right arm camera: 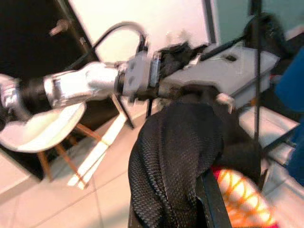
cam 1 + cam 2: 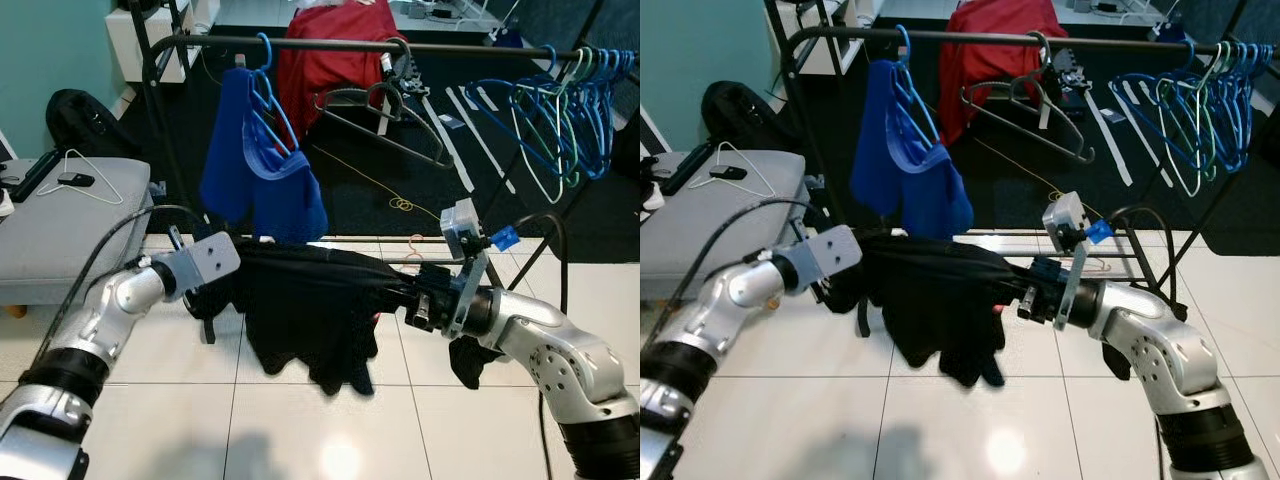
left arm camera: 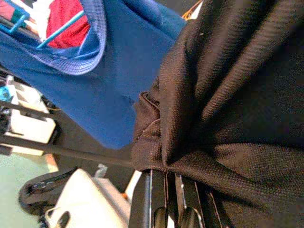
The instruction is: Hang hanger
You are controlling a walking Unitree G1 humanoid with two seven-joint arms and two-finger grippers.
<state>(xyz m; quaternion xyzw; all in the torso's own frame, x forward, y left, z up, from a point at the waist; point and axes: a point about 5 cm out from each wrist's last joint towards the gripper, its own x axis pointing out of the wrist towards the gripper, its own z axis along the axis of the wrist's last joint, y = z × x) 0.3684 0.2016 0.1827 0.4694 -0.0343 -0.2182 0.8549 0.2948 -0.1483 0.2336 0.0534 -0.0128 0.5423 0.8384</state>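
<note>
Both grippers are engaged on one load: the left gripper (image 2: 200, 290) and the right gripper (image 2: 392, 296) are each buried in opposite ends of a black garment (image 2: 305, 310), which I hold stretched between them at about waist height. I judge the spread serves to keep the cloth taut and level so it can be lifted toward the rail as one piece. The left wrist view shows black fingers (image 3: 161, 199) closed against a bunched fold of the cloth; the right wrist view shows the mesh draped over that gripper's finger. I take both to be clamped on the garment, though the fingertips are covered.

The clothes rail (image 2: 300, 44) runs above and beyond both grippers, well apart from the load. A blue shirt (image 2: 262, 170) hangs from it on a blue hanger (image 2: 268, 95), just beyond the left gripper. A dark empty hanger (image 2: 385, 120) hangs further along, beyond the right gripper, and a cluster of blue and green hangers (image 2: 565, 120) sits off to that gripper's outer side. Whether a hanger sits inside the black garment, I cannot tell.

Both forearms reach forward and inward, elbows bent, wrists roughly level with each other. In my judgement the lift to the rail is not yet done.
</note>
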